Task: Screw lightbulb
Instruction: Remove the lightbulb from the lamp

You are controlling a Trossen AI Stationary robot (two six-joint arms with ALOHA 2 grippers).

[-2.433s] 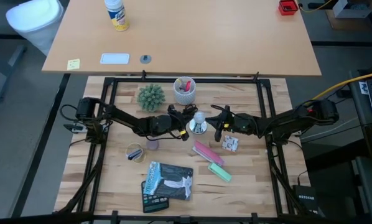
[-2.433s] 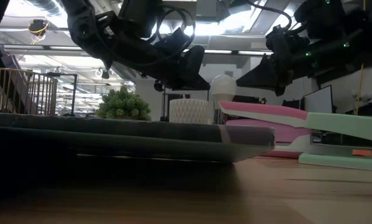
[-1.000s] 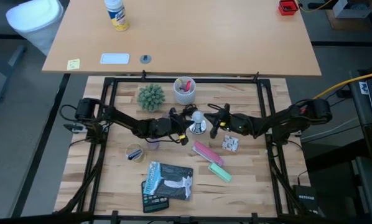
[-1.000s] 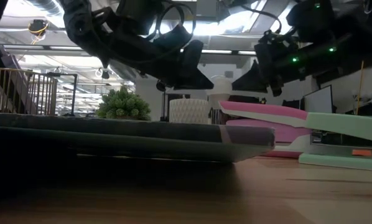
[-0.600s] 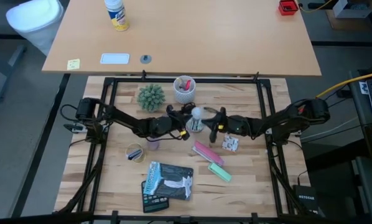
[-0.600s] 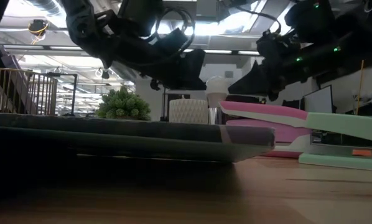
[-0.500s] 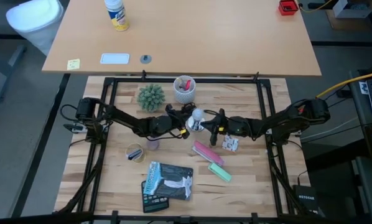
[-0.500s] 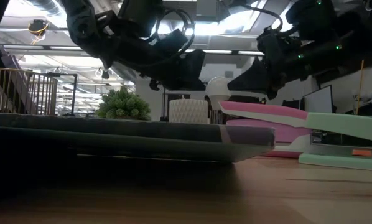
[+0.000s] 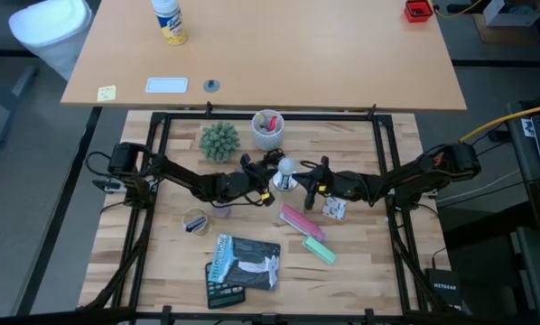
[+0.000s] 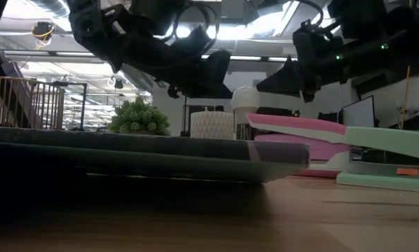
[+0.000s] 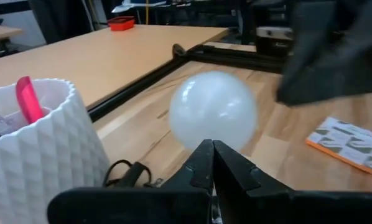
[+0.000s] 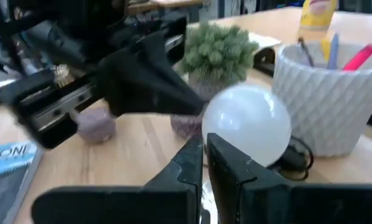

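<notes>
You see the lightbulb [image 9: 286,166] near table centre, the white cup [image 9: 268,131] at its 11 o'clock. Left gripper [image 9: 266,185] and right gripper [image 9: 308,191] flank it, jaws closed together, holding nothing.

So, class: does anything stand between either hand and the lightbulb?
Nothing visible does. The left hand and the right hand each point straight at the lightbulb from opposite sides, with only open space between.

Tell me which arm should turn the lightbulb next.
Hard to separate: both grippers flank the lightbulb. The right gripper looks slightly better placed, its shut fingers pointing at the globe; the left gripper, also shut, sits beside the globe, not steadying it.
</notes>
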